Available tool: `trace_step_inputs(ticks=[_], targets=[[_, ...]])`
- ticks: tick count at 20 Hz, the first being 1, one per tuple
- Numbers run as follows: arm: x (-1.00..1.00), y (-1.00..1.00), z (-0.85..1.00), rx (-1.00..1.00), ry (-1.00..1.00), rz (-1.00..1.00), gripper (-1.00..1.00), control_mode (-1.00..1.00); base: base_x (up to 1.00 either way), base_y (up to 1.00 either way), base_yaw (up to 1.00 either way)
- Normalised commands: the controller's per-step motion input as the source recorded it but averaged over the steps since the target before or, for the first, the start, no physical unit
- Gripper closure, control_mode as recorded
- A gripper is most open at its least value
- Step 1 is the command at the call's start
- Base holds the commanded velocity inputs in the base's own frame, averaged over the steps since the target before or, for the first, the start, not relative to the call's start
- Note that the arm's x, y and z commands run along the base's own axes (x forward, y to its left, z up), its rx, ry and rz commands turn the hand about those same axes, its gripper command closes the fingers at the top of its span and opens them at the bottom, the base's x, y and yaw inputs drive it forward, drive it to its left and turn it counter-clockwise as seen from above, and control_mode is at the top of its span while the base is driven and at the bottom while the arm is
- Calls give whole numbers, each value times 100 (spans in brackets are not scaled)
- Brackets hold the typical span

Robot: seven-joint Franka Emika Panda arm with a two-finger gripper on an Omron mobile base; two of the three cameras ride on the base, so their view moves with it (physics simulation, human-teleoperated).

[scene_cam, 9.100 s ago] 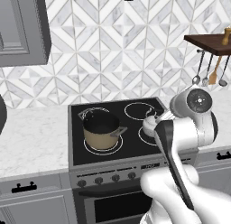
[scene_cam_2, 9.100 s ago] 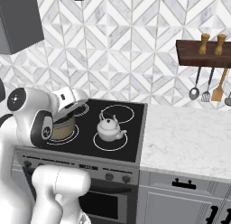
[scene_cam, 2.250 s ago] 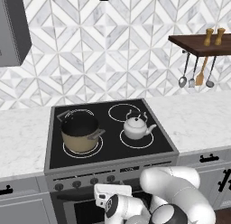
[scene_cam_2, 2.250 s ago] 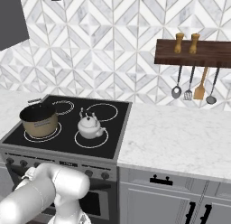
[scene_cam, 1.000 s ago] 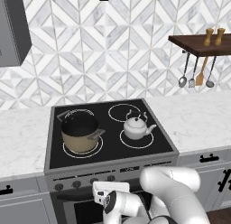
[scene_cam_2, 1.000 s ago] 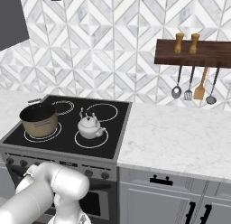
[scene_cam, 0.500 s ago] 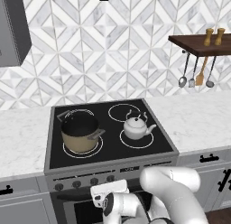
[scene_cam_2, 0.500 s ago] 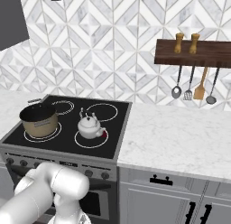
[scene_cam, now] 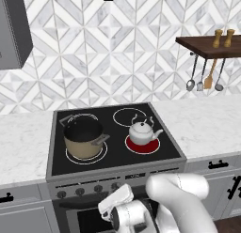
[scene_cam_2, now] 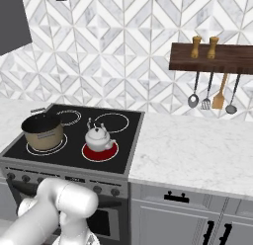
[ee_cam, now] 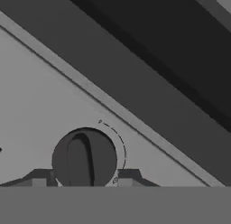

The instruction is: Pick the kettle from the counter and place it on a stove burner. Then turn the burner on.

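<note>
Centrally, the kettle [scene_cam: 141, 132] stands upright on the front right stove burner [scene_cam: 142, 144], whose ring glows red beneath it on the black glass cooktop [scene_cam: 117, 157]. In the left base view its short spout points to the right and slightly toward the front edge, so its long axis, spout to body, runs roughly across the cooktop; in the right base view the kettle [scene_cam_2: 98, 137] shows its spout toward the lower right, with the thin wire handle arched above the lid knob. Beside it, on the front left ring, sits a tan pot [scene_cam: 84, 137] with a black interior. Pale marble worktop [scene_cam: 212, 126] flanks the cooktop on both sides, and a wooden shelf [scene_cam: 207, 44] with hanging utensils is mounted on the tiled wall at right.

The end effector [ee_cam: 85, 179] is down at the stove's front control panel, well below and in front of the kettle, and apart from it. In the hand view its two fingertips [ee_cam: 39, 178] stand on either side of a round dark control knob [ee_cam: 84, 158], close against its edges; whether they actually press on the knob cannot be told. The knob's raised bar runs nearly vertically in that view.
</note>
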Motion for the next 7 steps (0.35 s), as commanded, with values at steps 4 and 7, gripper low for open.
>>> trace_step_inputs(ticks=[4,7], targets=[[0,17,1,-10,0,1,100,-100,0,0,0],[0,0,0,0,0,0,100,-100,0,0,0]])
